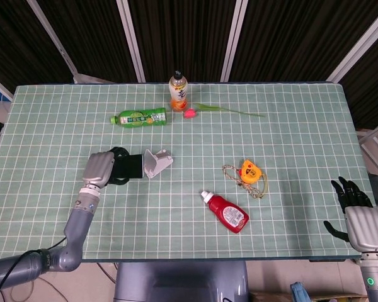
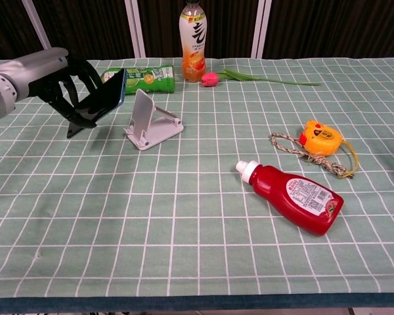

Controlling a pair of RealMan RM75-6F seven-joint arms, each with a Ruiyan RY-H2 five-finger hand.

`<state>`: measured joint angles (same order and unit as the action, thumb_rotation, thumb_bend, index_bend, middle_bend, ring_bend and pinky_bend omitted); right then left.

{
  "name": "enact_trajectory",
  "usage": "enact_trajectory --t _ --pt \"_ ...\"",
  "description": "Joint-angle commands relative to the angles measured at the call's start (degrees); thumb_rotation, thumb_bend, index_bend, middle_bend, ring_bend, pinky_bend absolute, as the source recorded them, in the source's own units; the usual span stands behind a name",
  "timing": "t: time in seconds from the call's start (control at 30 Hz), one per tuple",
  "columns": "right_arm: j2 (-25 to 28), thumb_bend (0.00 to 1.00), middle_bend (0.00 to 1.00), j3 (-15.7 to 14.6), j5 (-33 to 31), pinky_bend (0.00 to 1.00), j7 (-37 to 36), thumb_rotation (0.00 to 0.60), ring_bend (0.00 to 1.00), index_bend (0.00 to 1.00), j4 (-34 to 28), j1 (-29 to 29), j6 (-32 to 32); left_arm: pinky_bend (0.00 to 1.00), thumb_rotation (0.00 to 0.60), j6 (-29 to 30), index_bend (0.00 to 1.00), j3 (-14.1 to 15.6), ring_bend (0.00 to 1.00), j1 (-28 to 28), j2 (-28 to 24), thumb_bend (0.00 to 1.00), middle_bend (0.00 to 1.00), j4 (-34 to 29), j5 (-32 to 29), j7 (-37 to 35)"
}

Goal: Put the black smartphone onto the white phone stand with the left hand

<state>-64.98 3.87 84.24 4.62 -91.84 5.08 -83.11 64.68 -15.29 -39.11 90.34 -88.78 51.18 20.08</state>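
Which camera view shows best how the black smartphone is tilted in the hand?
The chest view: the black smartphone shows tilted, off the table, held in the left hand. The head view shows only its dark top beside the white phone stand.

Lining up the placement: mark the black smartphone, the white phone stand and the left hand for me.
black smartphone (image 2: 100, 100), chest view, on its dark screen face.
white phone stand (image 2: 144, 111), chest view, on its upright back plate.
left hand (image 1: 99, 168), head view, on the grey back of the hand.

Green checked table cloth (image 2: 184, 216). Far side: 1 green bottle (image 2: 141, 79) lying flat, 1 orange drink bottle (image 2: 193, 42) upright, pink tulip (image 2: 211, 78) beside it. Right: red ketchup bottle (image 2: 295, 197) lying flat; orange tape measure (image 2: 319, 137) on rope (image 2: 285, 145).
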Motion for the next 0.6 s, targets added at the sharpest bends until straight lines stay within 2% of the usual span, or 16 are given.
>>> enact_trajectory --t 0.03,0.23,0.27,0.3,0.6 --pt "0.0 0.31 0.00 0.0 0.0 0.18 0.0 0.600 0.00 0.05 0.0 0.0 0.0 0.55 0.600 2.7 0.50 -3.0 0.45 0.2 2.6 0.24 0.59 -1.5 -2.4 -1.7" --pt "0.0 0.31 0.00 0.0 0.0 0.18 0.0 0.600 0.00 0.05 0.0 0.0 0.1 0.55 0.600 6.1 0.50 -8.5 0.45 -0.2 7.3 0.24 0.59 -3.9 -9.8 -3.4" --pt "0.0 0.31 0.00 0.0 0.0 0.18 -0.1 0.600 0.00 0.05 0.0 0.0 0.1 0.55 0.600 6.8 0.50 -10.6 0.45 0.3 8.9 0.24 0.59 -5.1 -12.1 -6.0" --pt "0.0 0.31 0.00 0.0 0.0 0.18 -0.1 0.600 0.00 0.05 0.0 0.0 0.1 0.55 0.600 7.6 0.50 -11.4 0.45 0.2 9.8 0.24 0.59 -5.3 -12.9 -6.5" --pt "0.1 0.31 0.00 -0.1 0.1 0.18 -0.3 0.600 0.00 0.05 0.1 0.0 0.1 0.55 0.600 9.7 0.50 -13.4 0.45 -0.1 12.8 0.24 0.59 -5.3 -14.6 -7.7"
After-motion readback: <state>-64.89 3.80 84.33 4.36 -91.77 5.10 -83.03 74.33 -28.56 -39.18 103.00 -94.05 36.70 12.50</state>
